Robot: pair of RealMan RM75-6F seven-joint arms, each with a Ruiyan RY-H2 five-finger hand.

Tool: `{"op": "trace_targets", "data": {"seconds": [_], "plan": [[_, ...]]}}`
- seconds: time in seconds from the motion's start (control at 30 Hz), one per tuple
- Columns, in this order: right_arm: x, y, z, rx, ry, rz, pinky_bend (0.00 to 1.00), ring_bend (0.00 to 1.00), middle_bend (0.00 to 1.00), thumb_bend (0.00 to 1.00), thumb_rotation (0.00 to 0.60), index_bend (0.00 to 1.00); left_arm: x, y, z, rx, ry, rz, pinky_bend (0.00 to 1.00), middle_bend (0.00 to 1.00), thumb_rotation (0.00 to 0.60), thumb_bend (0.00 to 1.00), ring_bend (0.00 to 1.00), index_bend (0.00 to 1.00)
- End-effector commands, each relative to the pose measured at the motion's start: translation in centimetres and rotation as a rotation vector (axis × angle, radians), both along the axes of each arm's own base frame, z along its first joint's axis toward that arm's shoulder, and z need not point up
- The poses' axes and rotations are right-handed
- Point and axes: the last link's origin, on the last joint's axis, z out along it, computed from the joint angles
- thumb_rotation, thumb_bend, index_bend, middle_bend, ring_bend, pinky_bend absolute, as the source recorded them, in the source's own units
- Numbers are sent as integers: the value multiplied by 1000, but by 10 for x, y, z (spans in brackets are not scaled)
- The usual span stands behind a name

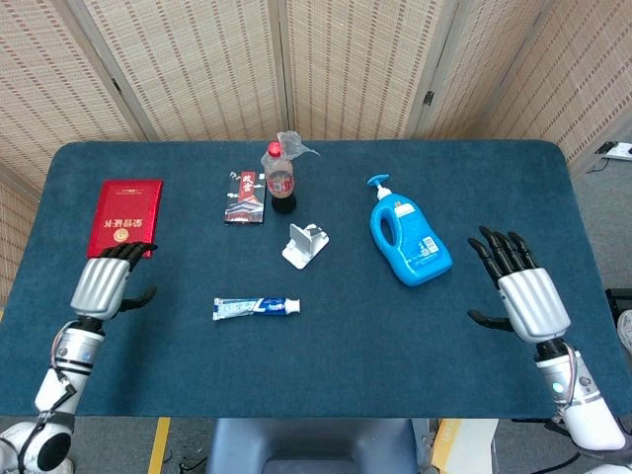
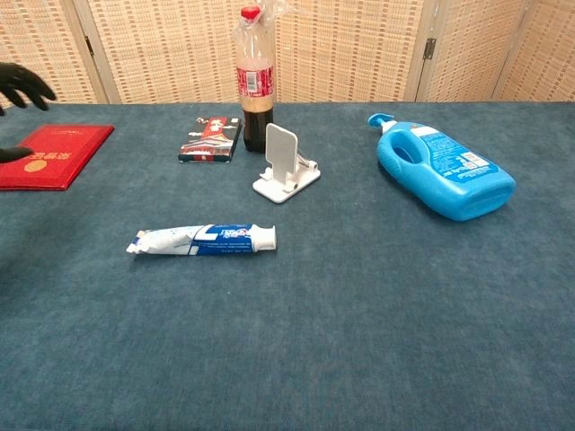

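A toothpaste tube (image 1: 256, 308) (image 2: 203, 241) lies flat on the blue table, cap to the right, with nothing touching it. My left hand (image 1: 105, 281) hovers at the table's left side, fingers spread and empty, just below the red booklet (image 1: 124, 217) (image 2: 53, 155); only its dark fingertips (image 2: 22, 83) show in the chest view. My right hand (image 1: 521, 291) is at the table's right side, fingers spread, holding nothing, to the right of the blue detergent bottle (image 1: 409, 237) (image 2: 445, 178).
A cola bottle (image 1: 280, 180) (image 2: 254, 86) stands at the back centre beside a dark packet (image 1: 245, 198) (image 2: 210, 139). A white phone stand (image 1: 305, 244) (image 2: 287, 165) sits in front of them. The table's blue cloth (image 1: 336, 365) stretches to the near edge.
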Motion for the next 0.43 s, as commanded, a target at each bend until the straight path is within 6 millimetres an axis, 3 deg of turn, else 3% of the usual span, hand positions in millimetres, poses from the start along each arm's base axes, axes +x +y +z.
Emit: {"op": "trace_targets", "data": {"seconds": [0.03, 0.23, 0.43], "plan": [[-24, 16, 5, -24, 8, -67, 0, 0, 0, 0, 571, 0, -27, -24, 21, 75, 15, 31, 335, 320, 600, 318, 288, 280], [-48, 42, 8, -55, -30, -137, 0, 0, 0, 0, 571, 0, -42, -63, 31, 144, 12, 43, 333, 335, 600, 317, 299, 295], [-60, 64, 3, -57, -88, -177, 0, 0, 0, 0, 570, 0, -41, -92, 29, 161, 8, 41, 308, 335, 600, 318, 299, 303]]}}
